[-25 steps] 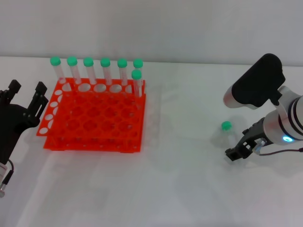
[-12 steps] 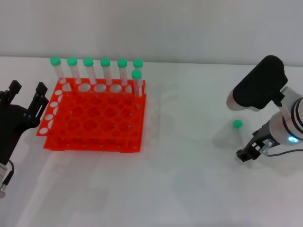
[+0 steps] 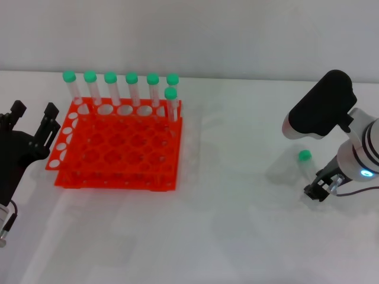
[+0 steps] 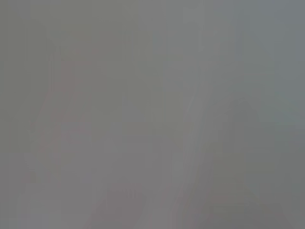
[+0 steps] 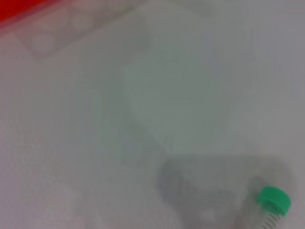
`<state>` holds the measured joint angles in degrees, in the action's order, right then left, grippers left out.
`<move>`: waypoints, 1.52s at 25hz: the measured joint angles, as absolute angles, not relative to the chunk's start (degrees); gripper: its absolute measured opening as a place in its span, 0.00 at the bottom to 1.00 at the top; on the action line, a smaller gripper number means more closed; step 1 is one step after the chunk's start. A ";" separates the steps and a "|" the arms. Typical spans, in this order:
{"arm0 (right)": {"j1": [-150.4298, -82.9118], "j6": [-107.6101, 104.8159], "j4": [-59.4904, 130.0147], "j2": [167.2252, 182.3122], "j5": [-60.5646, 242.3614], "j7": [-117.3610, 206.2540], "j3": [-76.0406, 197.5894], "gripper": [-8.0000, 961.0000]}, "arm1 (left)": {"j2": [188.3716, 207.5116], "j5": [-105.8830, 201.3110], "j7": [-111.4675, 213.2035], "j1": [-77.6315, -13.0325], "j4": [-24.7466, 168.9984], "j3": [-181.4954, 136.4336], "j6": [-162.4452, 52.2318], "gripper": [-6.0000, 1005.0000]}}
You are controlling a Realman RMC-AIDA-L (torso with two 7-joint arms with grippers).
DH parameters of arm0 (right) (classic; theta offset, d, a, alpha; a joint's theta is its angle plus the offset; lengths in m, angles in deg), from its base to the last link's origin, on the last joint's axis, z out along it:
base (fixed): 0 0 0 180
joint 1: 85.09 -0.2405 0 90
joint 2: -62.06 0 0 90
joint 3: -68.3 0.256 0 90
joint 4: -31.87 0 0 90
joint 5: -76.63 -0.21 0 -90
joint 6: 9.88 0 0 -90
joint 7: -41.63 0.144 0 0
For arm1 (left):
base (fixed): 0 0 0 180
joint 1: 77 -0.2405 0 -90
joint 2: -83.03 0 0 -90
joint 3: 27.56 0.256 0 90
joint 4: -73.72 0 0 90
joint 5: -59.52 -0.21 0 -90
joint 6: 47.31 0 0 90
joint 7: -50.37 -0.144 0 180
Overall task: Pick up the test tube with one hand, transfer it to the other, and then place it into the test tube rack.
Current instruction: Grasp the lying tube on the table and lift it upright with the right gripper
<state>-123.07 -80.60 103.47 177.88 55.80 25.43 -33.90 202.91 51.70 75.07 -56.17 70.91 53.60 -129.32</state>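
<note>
Because the test tube (image 3: 310,167) looks light and slick, the right gripper (image 3: 317,190), closing beside it, should grip mid-body.

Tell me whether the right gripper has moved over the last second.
Yes. In the head view the right gripper, closing beside the test tube, has drifted toward the robot's right and slightly nearer the robot, farther from the orange rack, which has stayed put.

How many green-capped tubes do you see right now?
8. Six stand along the far row of the test tube rack, a seventh just in front at its right end, and the test tube is by the right end effector.
</note>
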 joint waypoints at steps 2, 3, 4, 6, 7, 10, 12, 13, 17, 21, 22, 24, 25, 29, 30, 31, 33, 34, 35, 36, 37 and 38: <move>-123.41 -81.07 103.06 177.83 55.74 25.87 -33.82 0.42 | 202.91 51.71 75.07 -56.18 70.90 53.58 -129.32 0.68; -123.64 -81.24 102.78 177.79 55.74 25.97 -33.76 0.40 | 202.91 51.70 75.07 -56.17 70.90 53.59 -129.32 0.68; -123.96 -81.50 102.47 177.75 55.74 26.03 -33.72 0.38 | 202.91 51.70 75.07 -56.17 70.90 53.57 -129.32 0.68; -124.67 -81.98 101.64 177.76 55.75 26.06 -33.63 0.37 | 202.90 51.70 75.07 -56.17 70.91 53.51 -129.32 0.68; -125.05 -82.16 101.20 177.79 55.76 26.10 -33.63 0.36 | 202.91 51.70 75.07 -56.17 70.94 53.51 -129.32 0.68; -126.09 -82.85 100.16 177.79 55.94 26.37 -33.60 0.34 | 202.90 51.70 75.07 -56.18 70.98 53.55 -129.31 0.68; -126.67 -83.39 99.70 177.78 56.44 26.49 -33.59 0.33 | 202.90 51.70 75.07 -56.22 70.99 53.60 -129.32 0.68; -126.87 -83.62 99.56 177.78 56.80 26.54 -33.58 0.32 | 202.91 51.70 75.07 -56.22 70.99 53.62 -129.32 0.68; -127.41 -84.39 99.40 177.81 57.45 26.63 -33.65 0.30 | 202.91 51.70 75.07 -56.16 71.00 53.71 -129.32 0.68; -128.34 -85.22 98.12 177.81 57.46 26.64 -33.57 0.27 | 202.91 51.70 75.07 -56.15 71.00 53.73 -129.32 0.68; -128.71 -85.36 97.42 177.82 57.46 26.63 -33.53 0.26 | 202.91 51.70 75.07 -56.15 71.00 53.73 -129.32 0.68; -129.31 -85.52 96.10 177.86 57.47 26.63 -33.50 0.26 | 202.90 51.70 75.07 -56.16 71.00 53.68 -129.32 0.68; -129.61 -85.52 95.59 177.88 57.46 26.63 -33.49 0.25 | 202.91 51.70 75.07 -56.16 71.00 53.66 -129.32 0.68; -130.00 -85.49 94.81 177.88 57.33 26.63 -33.37 0.24 | 202.90 51.70 75.07 -56.12 71.00 53.73 -129.32 0.68; -130.00 -85.49 94.80 177.87 57.33 26.63 -33.32 0.24 | 202.91 51.70 75.07 -56.10 71.00 53.74 -129.32 0.68; -130.00 -85.49 94.79 177.87 57.32 26.63 -33.29 0.24 | 202.91 51.70 75.07 -56.10 70.99 53.73 -129.31 0.68; -130.00 -85.48 94.81 177.85 57.34 26.63 -33.27 0.23 | 202.91 51.70 75.07 -56.12 70.99 53.74 -129.32 0.68; -130.00 -85.42 94.89 177.84 57.39 26.62 -33.27 0.23 | 202.90 51.70 75.07 -56.14 70.99 53.73 -129.32 0.68; -129.95 -85.25 95.11 177.82 57.44 26.61 -33.18 0.23 | 202.91 51.70 75.07 -56.18 70.99 53.74 -129.32 0.68; -129.83 -85.07 95.61 177.79 57.45 26.56 -32.96 0.22 | 202.90 51.70 75.08 -56.21 70.99 53.73 -129.31 0.68; -129.66 -84.95 96.07 177.78 57.46 26.49 -32.68 0.22 | 202.91 51.70 75.18 -56.28 70.99 53.73 -129.32 0.68; -129.48 -84.74 96.61 177.76 57.47 26.40 -32.32 0.22 | 202.91 51.70 75.30 -56.39 70.99 53.73 -129.32 0.68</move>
<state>-129.48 -84.74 96.61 177.76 57.47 26.40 -32.32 202.91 51.70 75.30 -56.39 70.99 53.73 -129.32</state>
